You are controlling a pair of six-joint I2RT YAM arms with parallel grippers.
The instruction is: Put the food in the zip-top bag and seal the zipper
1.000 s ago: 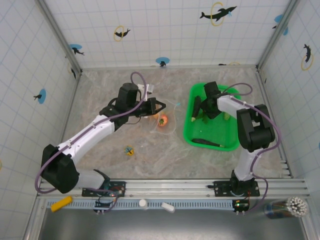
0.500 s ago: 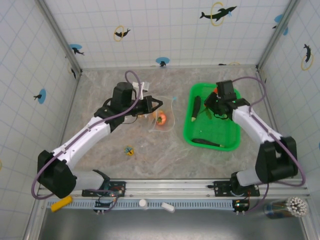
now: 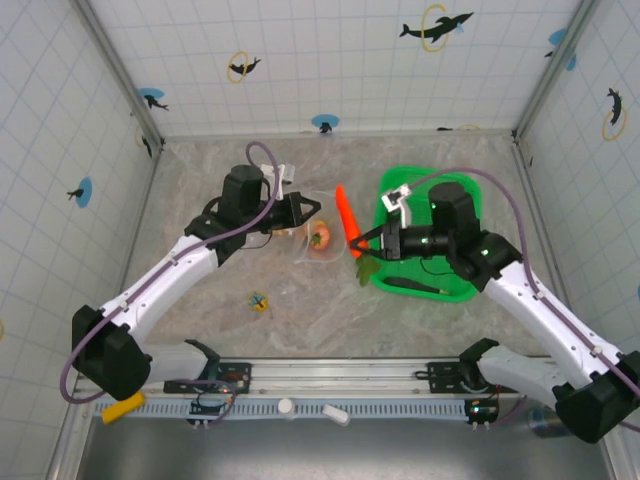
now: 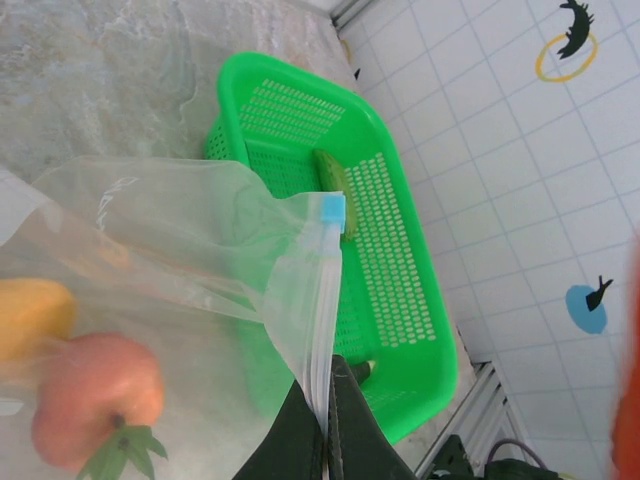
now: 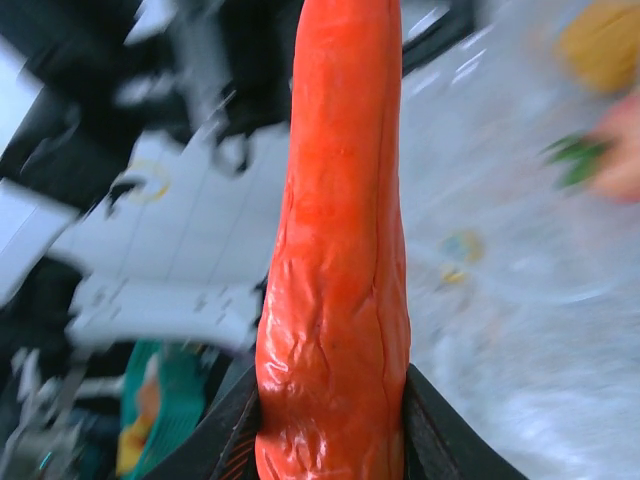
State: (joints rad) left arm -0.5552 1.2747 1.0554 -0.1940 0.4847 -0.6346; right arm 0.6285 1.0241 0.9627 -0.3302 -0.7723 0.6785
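Note:
My left gripper (image 3: pixel 314 208) (image 4: pixel 328 425) is shut on the zipper strip of the clear zip-top bag (image 3: pixel 335 252) (image 4: pixel 190 250), holding its mouth edge up; the light blue tab (image 4: pixel 332 208) shows at the zipper's end. A red round piece (image 3: pixel 321 238) (image 4: pixel 95 395) and a yellow one (image 4: pixel 30 315) lie inside the bag. My right gripper (image 3: pixel 362 243) (image 5: pixel 335 440) is shut on an orange carrot (image 3: pixel 346 213) (image 5: pixel 340 250), held in the air just right of the bag, between it and the basket. Its fingers (image 5: pixel 232 430) press both sides of the carrot.
The bright green basket (image 3: pixel 462 292) (image 4: pixel 400 250) sits right of the bag, with a dark green long piece (image 3: pixel 415 287) near its front wall and a light green one (image 4: pixel 335 180). A tiny yellow-blue trinket (image 3: pixel 258 300) lies on the stone floor toward the front left.
My right arm has lifted the carrot out of the basket and swung left to the bag's side. The left gripper keeps its hold on the bag, hardly moving.

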